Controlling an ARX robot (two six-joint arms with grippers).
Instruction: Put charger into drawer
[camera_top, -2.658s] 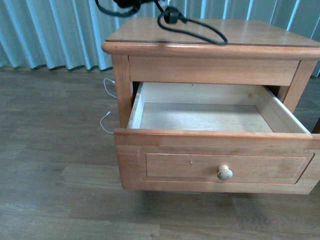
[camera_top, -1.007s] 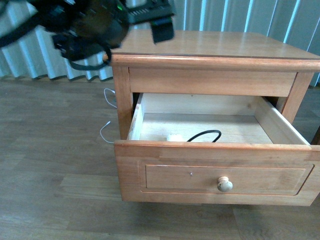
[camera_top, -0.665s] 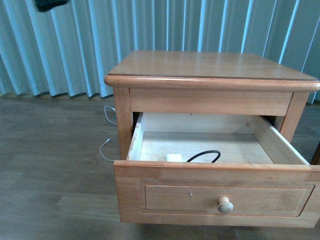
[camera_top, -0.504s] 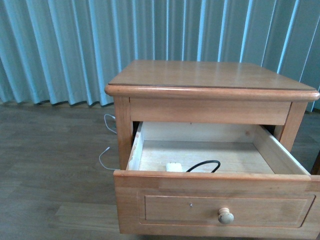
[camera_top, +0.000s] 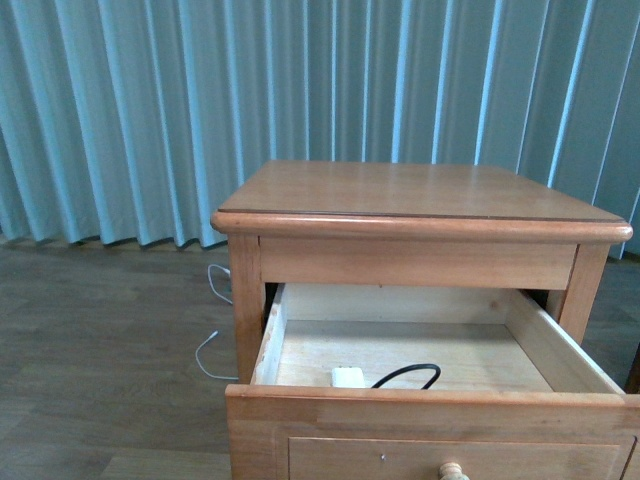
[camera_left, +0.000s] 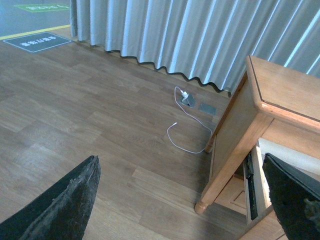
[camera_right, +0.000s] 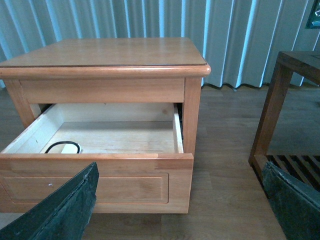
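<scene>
Charger (camera_top: 349, 377) lies in the open drawer (camera_top: 430, 398); both arms' jaws spread wide, empty.

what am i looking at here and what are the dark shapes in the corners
This is a robot with two arms. One picture comes from a camera on its body, facing the nightstand. The other two come from cameras on its wrists; the dark shapes are the left fingers and right fingers, spread open and holding nothing. The drawer is pulled out, and the charger, a white block with a black cable, lies inside it. A thin white cable lies on the floor beside the nightstand.
</scene>
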